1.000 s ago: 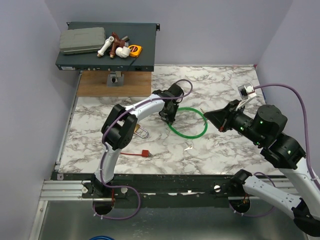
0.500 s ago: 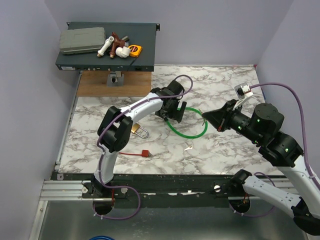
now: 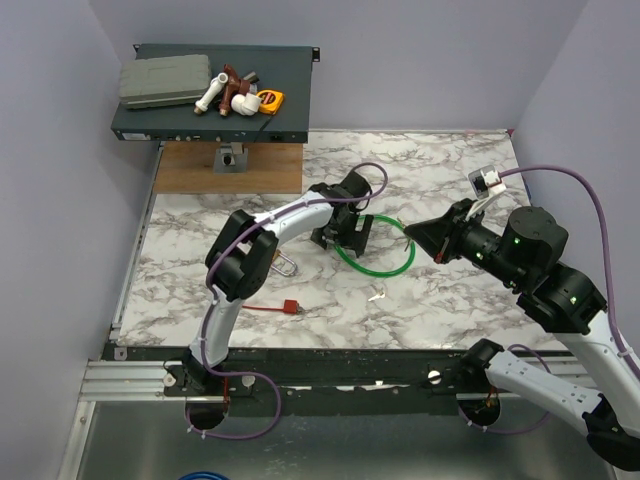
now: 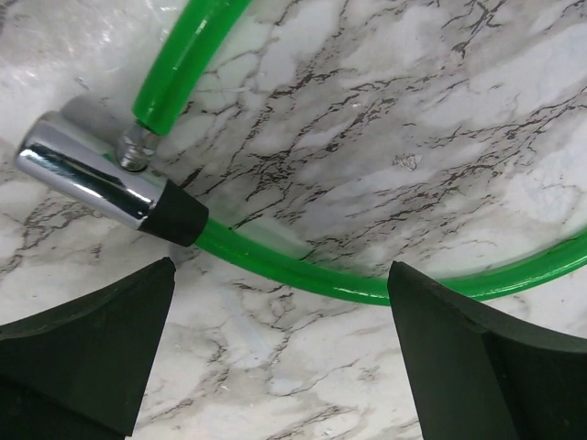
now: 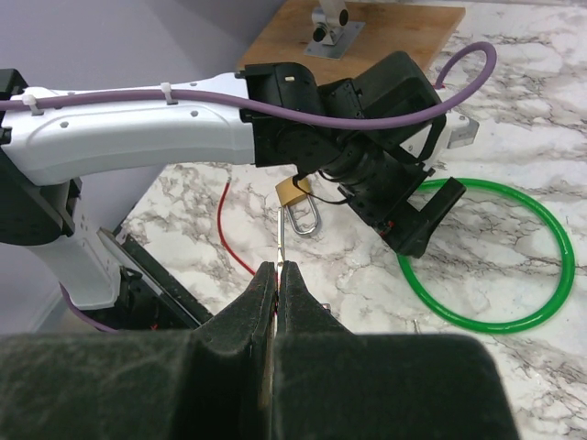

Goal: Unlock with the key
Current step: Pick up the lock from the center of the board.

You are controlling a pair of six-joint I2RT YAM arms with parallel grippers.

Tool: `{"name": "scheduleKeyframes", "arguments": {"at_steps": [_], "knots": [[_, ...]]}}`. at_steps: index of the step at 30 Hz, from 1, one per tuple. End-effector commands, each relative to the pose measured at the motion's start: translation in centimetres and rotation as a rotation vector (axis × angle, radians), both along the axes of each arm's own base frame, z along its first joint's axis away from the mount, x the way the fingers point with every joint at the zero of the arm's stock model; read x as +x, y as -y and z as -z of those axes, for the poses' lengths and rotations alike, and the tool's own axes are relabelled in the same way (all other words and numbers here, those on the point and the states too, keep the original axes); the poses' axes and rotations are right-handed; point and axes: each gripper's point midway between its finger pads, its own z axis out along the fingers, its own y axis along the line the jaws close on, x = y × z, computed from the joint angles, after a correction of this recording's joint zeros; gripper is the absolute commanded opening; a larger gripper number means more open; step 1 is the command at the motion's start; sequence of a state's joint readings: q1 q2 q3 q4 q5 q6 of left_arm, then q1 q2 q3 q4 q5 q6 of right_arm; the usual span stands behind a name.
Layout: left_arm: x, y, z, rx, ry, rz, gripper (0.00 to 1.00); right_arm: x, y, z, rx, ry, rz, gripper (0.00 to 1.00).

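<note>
My right gripper (image 5: 277, 268) is shut on the key (image 5: 279, 236), a thin silvery blade seen edge-on that sticks out past the fingertips. In the top view the right gripper (image 3: 411, 232) hovers over the table's right half, pointing left. The brass padlock (image 3: 280, 262) with its silver shackle lies flat on the marble, partly under the left arm; its brass body (image 5: 294, 192) shows beyond the key's tip, apart from it. My left gripper (image 3: 343, 240) is open, low over the green cable loop (image 4: 303, 275) and its chrome barrel (image 4: 92, 174), with the cable between its fingers.
The green cable loop (image 3: 378, 262) lies mid-table. A small silvery piece (image 3: 377, 295) rests in front of it. A red tag on a cord (image 3: 291, 307) lies near the front left. A dark shelf (image 3: 290, 110) with tools and a wooden board (image 3: 190, 168) stand at the back left.
The left gripper's jaws have opened wide and the wrist has shifted slightly right, over the cable loop's edge. The right arm has crept slightly left, still shut on the key.
</note>
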State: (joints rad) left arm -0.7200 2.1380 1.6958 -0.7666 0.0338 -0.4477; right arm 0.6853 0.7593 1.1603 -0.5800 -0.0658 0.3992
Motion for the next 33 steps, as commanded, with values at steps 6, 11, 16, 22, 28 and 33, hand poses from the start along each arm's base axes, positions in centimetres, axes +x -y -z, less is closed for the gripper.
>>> {"name": "scheduleKeyframes", "arguments": {"at_steps": [6, 11, 16, 22, 28, 33], "knots": [[-0.3, 0.0, 3.7, 0.06, -0.093, -0.074, 0.98, -0.1, 0.1, 0.0, -0.014, 0.006, -0.007, 0.01], [-0.1, 0.5, 4.0, 0.037, -0.114, -0.071, 0.96, 0.0, 0.1, 0.1, -0.019, 0.003, -0.004, 0.01], [0.0, 0.7, 4.0, 0.034, -0.125, -0.08, 0.46, 0.2, 0.2, 0.4, -0.029, 0.003, 0.002, 0.01], [0.1, 1.5, 3.9, 0.038, -0.132, -0.092, 0.38, 0.1, 0.2, 0.7, -0.032, -0.001, 0.002, 0.01], [0.2, 3.5, 3.7, 0.005, -0.158, -0.065, 0.03, 0.2, 0.1, 1.0, -0.035, -0.006, -0.001, 0.01], [0.0, 5.8, 3.0, -0.04, -0.172, -0.031, 0.0, 0.2, 0.2, 1.0, -0.036, -0.005, 0.002, 0.01]]}}
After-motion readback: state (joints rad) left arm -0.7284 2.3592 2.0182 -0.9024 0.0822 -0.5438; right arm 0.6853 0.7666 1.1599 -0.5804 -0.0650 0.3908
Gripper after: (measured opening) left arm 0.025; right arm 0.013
